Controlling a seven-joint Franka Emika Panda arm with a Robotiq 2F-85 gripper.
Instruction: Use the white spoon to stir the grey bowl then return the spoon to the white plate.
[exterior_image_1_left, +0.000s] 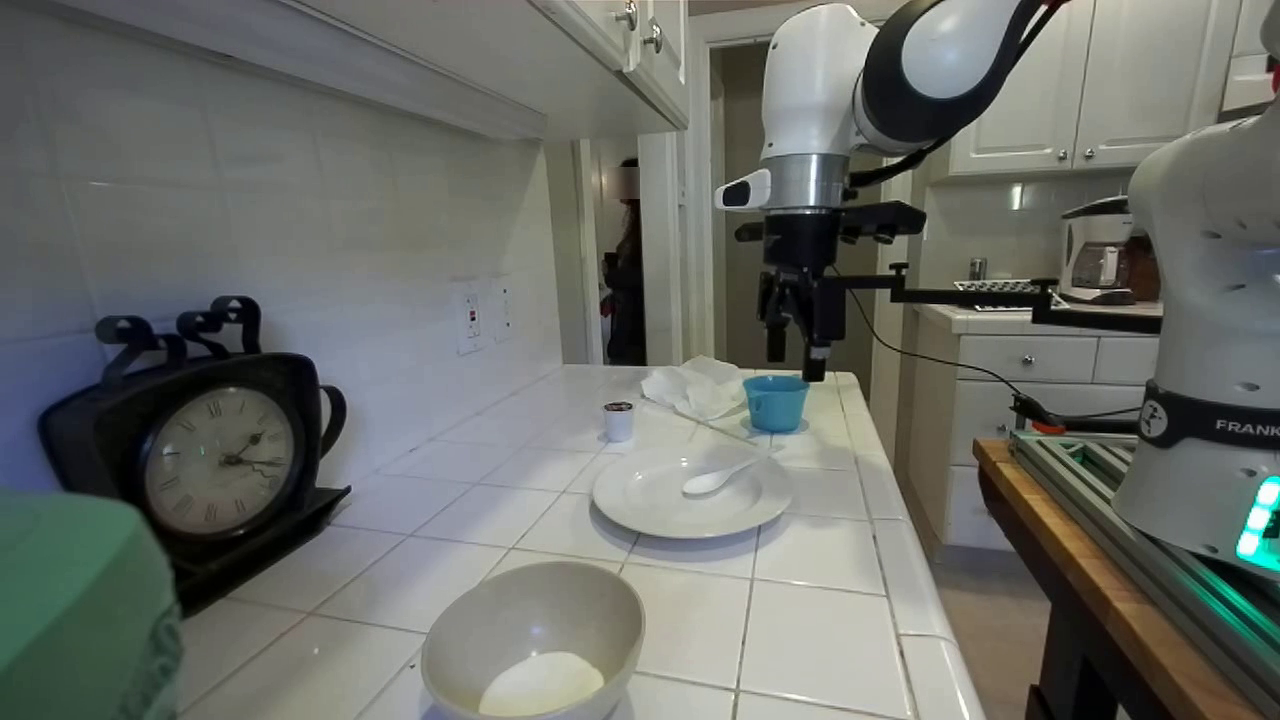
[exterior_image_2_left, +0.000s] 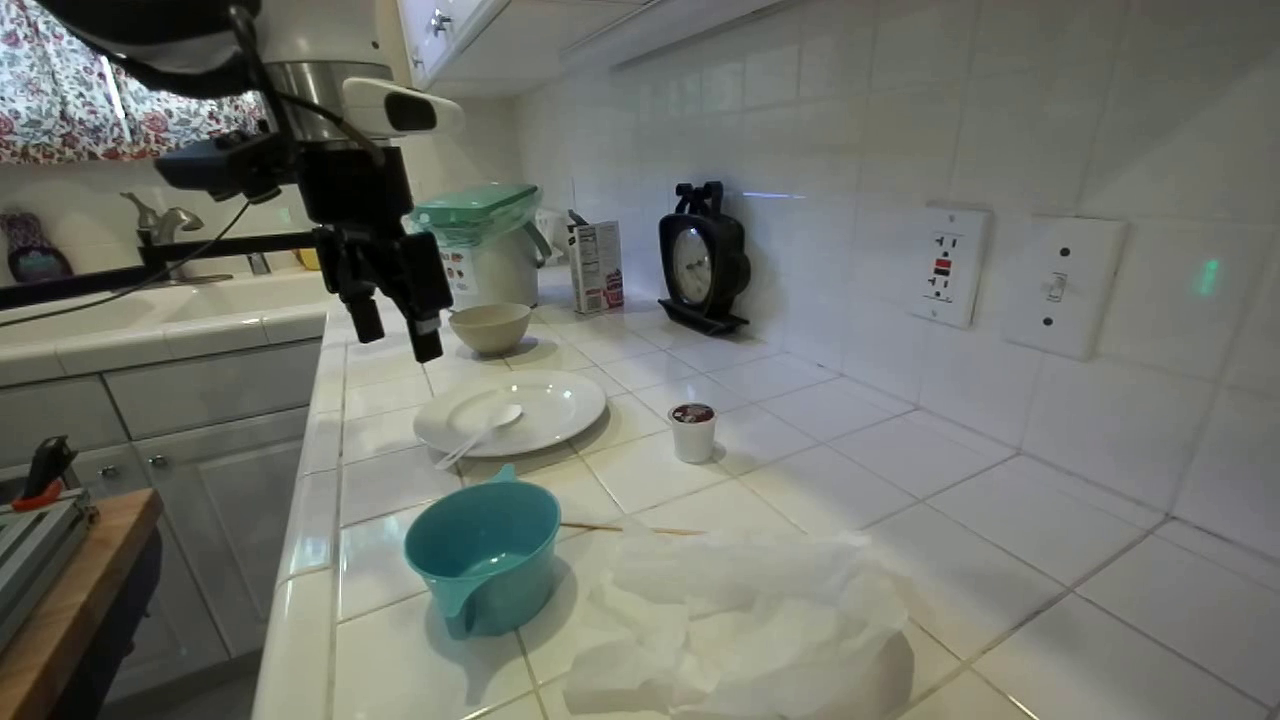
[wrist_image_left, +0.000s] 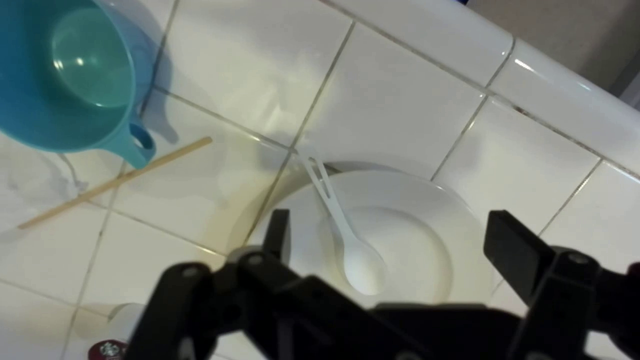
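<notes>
The white spoon (exterior_image_1_left: 715, 481) lies on the white plate (exterior_image_1_left: 630, 505), its bowl end on the plate and its handle sticking out past the rim. Both also show in an exterior view, the spoon (exterior_image_2_left: 492, 424) and the plate (exterior_image_2_left: 565, 410), and in the wrist view, the spoon (wrist_image_left: 357, 255) and the plate (wrist_image_left: 440, 200). The grey bowl (exterior_image_1_left: 480, 625) stands beyond the plate, a whitish patch at its bottom; it also shows in an exterior view (exterior_image_2_left: 490, 328) but not in the wrist view. My gripper (wrist_image_left: 392, 240) is open and empty, well above the counter, also in both exterior views (exterior_image_1_left: 796, 362) (exterior_image_2_left: 399, 342).
A blue cup (exterior_image_2_left: 485, 555) stands near the spoon's handle end. A thin wooden stick (wrist_image_left: 115, 182), crumpled white paper (exterior_image_2_left: 750, 630) and a small white pod (exterior_image_2_left: 692, 435) lie nearby. A black clock-like dial (exterior_image_1_left: 220, 460) stands by the tiled wall. A green-lidded bin (exterior_image_2_left: 475, 225) stands behind the bowl.
</notes>
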